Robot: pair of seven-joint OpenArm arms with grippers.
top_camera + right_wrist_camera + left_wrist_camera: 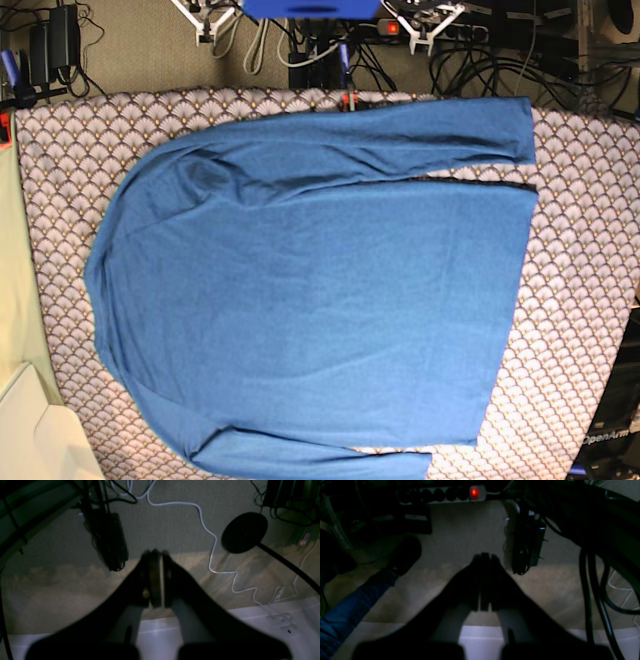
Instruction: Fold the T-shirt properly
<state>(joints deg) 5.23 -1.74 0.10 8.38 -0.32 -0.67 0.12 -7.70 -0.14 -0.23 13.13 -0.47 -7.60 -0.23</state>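
Overhead, the T-shirt (310,290) lies spread flat across the tabletop (580,300), which is covered in a scallop-patterned cloth. Its shoulders point toward the left side of the base view and its hem toward the right. One long sleeve stretches along the far edge of the tabletop, its cuff near the right corner; the other sleeve runs along the near edge and is partly cut off by the frame. Both grippers just show at the top edge of the base view.

Both wrist cameras look down past a pale edge at a dim carpeted floor (460,535). The left gripper (485,557) has its fingers (476,580) clenched together with nothing between them. The right gripper (155,553) is likewise clamped shut and empty, its fingers (170,580) pressed close.

Below the left gripper sit a power strip (445,493) with a glowing red switch, a dark shoe (405,553) and a blue trouser leg (347,612). Below the right gripper a white cable (212,552) snakes across the floor beside a round black stand base (243,532).
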